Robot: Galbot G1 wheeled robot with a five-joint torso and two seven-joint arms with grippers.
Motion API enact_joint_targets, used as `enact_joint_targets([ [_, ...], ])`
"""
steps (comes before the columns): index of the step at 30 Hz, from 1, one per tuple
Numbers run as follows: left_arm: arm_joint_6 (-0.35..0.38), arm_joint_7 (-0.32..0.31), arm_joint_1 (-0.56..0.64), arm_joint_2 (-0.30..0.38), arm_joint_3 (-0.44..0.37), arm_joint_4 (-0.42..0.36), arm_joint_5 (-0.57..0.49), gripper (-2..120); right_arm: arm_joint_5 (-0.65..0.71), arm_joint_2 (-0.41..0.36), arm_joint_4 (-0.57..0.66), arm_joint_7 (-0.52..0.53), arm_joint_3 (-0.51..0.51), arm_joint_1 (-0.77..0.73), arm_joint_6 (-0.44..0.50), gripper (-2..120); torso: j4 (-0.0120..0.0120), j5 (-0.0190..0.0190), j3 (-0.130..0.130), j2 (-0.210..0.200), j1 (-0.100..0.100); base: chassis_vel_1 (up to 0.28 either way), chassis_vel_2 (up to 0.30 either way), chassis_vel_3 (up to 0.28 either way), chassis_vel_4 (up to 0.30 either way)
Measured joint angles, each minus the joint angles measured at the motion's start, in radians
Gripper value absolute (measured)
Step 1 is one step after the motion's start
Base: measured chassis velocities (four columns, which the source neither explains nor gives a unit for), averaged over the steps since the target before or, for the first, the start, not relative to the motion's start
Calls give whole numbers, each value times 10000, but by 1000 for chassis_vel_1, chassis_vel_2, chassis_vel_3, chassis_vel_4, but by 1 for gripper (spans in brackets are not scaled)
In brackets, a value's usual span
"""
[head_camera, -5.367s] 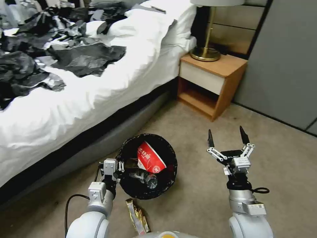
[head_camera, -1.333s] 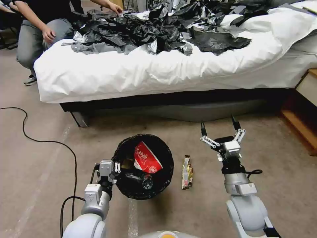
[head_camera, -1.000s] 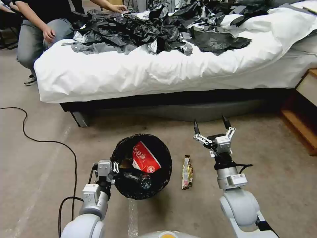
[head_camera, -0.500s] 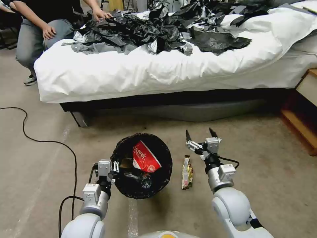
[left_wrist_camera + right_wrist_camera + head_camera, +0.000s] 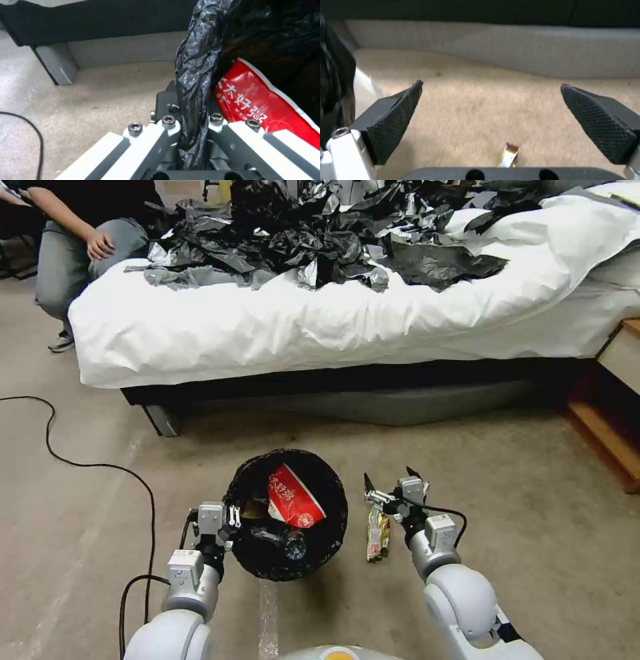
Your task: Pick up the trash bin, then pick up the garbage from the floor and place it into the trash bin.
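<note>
While the bin is held, the scene is set out from left to right of the head view.

Left gripper (image 5: 230,518): seen at lower left of centre, its jaws pressed onto the black bag folded over the rim of the trash bin (image 5: 333,527); the pinch is shown close up in the left wrist view (image 5: 191,140).

Trash bin: placed at lower centre of the frame; a red wrapper (image 5: 291,500) and a bottle are seen inside.

Gold wrapper (image 5: 377,532): laid flat on the floor (image 5: 533,527) just right of the bin, its long axis running up and down the frame.

Right gripper (image 5: 390,483): held spread above the wrapper's upper end; it is judged the nearer arm for this piece.

Key relation: the wrapper is judged to lie just below and behind the jaws, crosswise to their opening.

Views compared: the right wrist view gives the wide gap between the pads (image 5: 395,120) and only the wrapper's tip (image 5: 508,156); the full length is given by the head view.
</note>
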Motion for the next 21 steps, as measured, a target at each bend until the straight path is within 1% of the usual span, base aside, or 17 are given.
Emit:
enact_joint_targets([
  [2, -9, 0, -12, 0, 1, 20, 7, 0, 277, -83, -69, -20, -62, -18, -271, 100, 0, 0, 0, 0, 0, 0, 0, 0, 0],
  [4, -12, 0, -14, 0, 5, 30, 11, 0, 357, -108, -122, -23, -86, -16, -331, 100, 0, 0, 0, 0, 0, 0, 0, 0, 0],
  [9, -21, 0, -40, -5, 37, 64, 31, 0, 842, -209, -964, -58, -416, 369, -680, 100, 0, 0, 0, 0, 0, 0, 0, 0, 0],
  [10, -21, 0, -40, -5, 37, 64, 31, 0, 842, -209, -964, -58, -416, 369, -680, 100, 0, 0, 0, 0, 0, 0, 0, 0, 0],
  [13, -23, 0, -51, -17, 13, 105, 40, 0, 944, -127, -1906, -89, -612, 818, -771, 100, 0, -1, 0, 0, 0, 0, 0, 0, 0],
  [14, -23, 0, -51, -17, 13, 105, 40, 0, 944, -127, -1906, -89, -612, 818, -771, 100, 0, -1, 0, 0, 0, 0, 0, 0, 0],
  [16, -23, 1, -72, -37, -16, 154, 45, 0, 951, -6, -2753, -216, -664, 1155, -691, 100, 0, 0, 0, 0, 0, 0, 0, 0, 0],
  [17, -23, 1, -72, -37, -16, 154, 45, 0, 951, -6, -2753, -216, -664, 1155, -691, 100, 0, 0, 0, 0, 0, 0, 0, 0, 0],
  [20, -23, 2, -127, -61, -8, 275, 77, 0, 941, 169, -4045, -552, -626, 1637, -321, 100, 0, 0, 0, 0, 0, 0, 0, 0, 0],
  [21, -23, 2, -127, -61, -8, 275, 77, 0, 941, 169, -4045, -552, -626, 1637, -321, 100, 0, 0, 0, 0, 0, 0, 0, 0, 0],
])
